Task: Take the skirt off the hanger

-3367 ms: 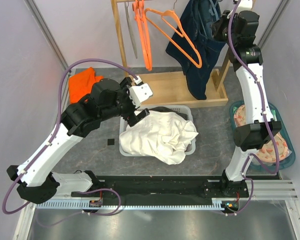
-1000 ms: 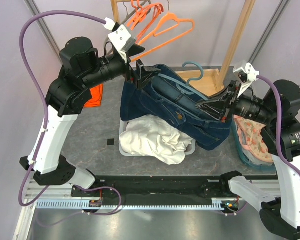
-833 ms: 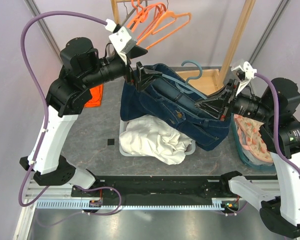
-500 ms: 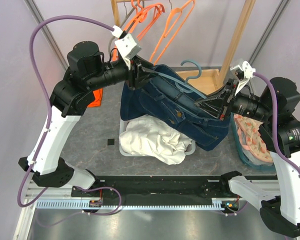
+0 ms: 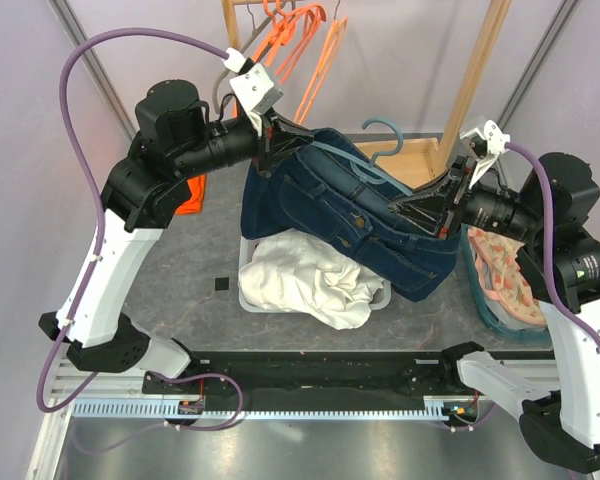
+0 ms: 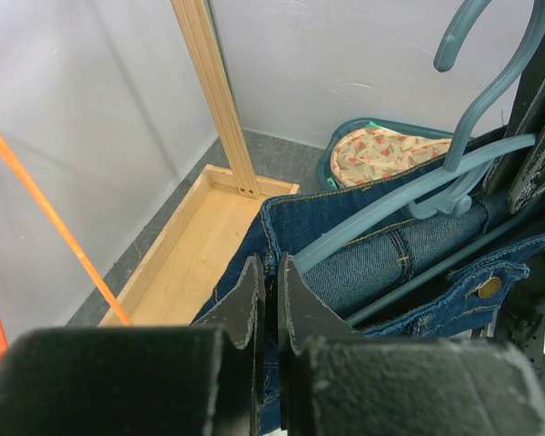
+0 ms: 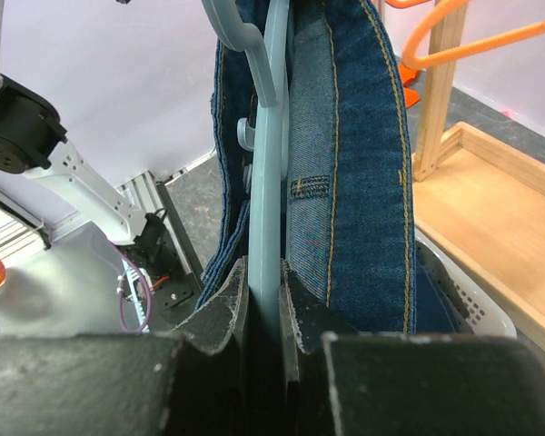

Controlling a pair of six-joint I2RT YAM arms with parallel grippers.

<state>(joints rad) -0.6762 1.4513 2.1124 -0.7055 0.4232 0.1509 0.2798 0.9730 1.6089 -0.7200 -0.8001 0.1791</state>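
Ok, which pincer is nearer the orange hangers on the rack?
Left. The left pincer sits close by the orange hangers, shut on the skirt; the right pincer is well off to their right, clamping the blue hanger.

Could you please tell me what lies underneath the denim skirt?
A laundry basket holding crumpled white cloth; the skirt hides the basket's far rim and whatever lies there.

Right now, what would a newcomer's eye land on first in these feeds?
The denim skirt, stretched in mid-air between both arms above the white laundry in the basket at table centre. The left gripper is shut on its waistband edge at the upper left, while the right gripper clamps the blue-grey hanger inside it. Behind, orange hangers dangle from the wooden rack.
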